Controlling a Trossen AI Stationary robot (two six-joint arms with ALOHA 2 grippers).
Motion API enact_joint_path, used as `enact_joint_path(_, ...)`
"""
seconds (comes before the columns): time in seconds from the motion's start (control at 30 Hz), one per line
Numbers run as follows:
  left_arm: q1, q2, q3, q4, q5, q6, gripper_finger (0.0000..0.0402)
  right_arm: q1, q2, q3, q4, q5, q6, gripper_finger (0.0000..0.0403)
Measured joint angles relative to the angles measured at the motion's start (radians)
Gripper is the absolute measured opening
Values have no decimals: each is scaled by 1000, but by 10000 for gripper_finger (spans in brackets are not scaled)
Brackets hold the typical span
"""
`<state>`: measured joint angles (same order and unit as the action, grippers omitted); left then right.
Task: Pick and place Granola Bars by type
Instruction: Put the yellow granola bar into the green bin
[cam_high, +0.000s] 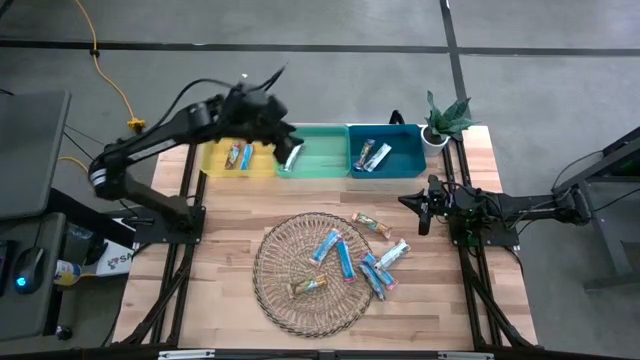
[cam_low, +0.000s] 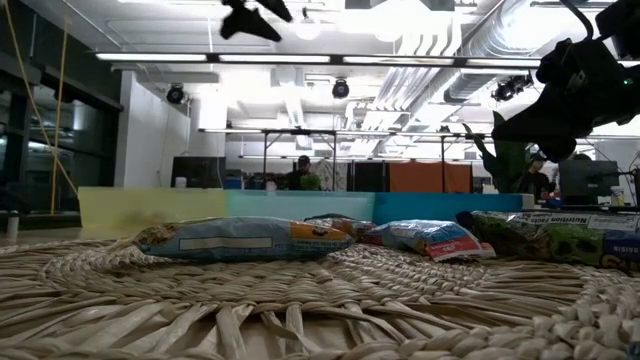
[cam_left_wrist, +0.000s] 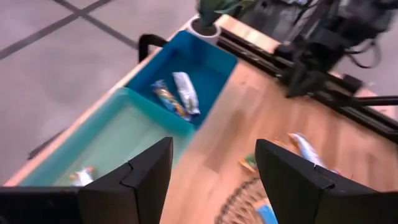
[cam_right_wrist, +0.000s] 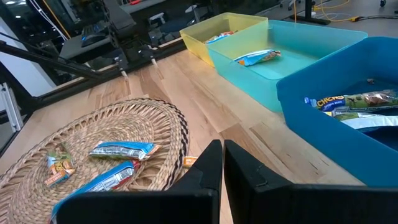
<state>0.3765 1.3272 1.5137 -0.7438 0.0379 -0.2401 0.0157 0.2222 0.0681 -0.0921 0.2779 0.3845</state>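
Several granola bars lie flat on the round wicker mat (cam_high: 315, 270): blue ones (cam_high: 335, 250), an orange-brown one (cam_high: 310, 286), another (cam_high: 371, 224) and a silver-teal one (cam_high: 392, 254) at the mat's right rim. My left gripper (cam_high: 285, 140) is open and empty, high above the teal bin (cam_high: 325, 150); its fingers also show in the left wrist view (cam_left_wrist: 214, 149). One silver-teal bar (cam_high: 293, 155) lies in that bin. My right gripper (cam_high: 425, 205) is shut and empty, waiting at the table's right side; it also shows in the right wrist view (cam_right_wrist: 222, 162).
A yellow bin (cam_high: 215, 160) holds two bars (cam_high: 238, 156), and a blue bin (cam_high: 400, 160) holds two bars (cam_high: 372, 155). All three bins stand in a row along the far edge. A potted plant (cam_high: 445, 120) stands at the far right corner. Bare wood lies between bins and mat.
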Motion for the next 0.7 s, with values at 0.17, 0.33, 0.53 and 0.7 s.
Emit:
enact_joint_path(0.17,-109,-205,-232,118,-1,-108,225,0,0,0,0,0,0,0)
enact_joint_path(0.33,-271,-380,-431,195,-62,-231,225,0,0,0,0,0,0,0)
enact_joint_path(0.53,-493,-524,-596,250,-175,-310,225,0,0,0,0,0,0,0)
enact_joint_path(0.7,-661,-603,-685,290,-304,-326,225,0,0,0,0,0,0,0)
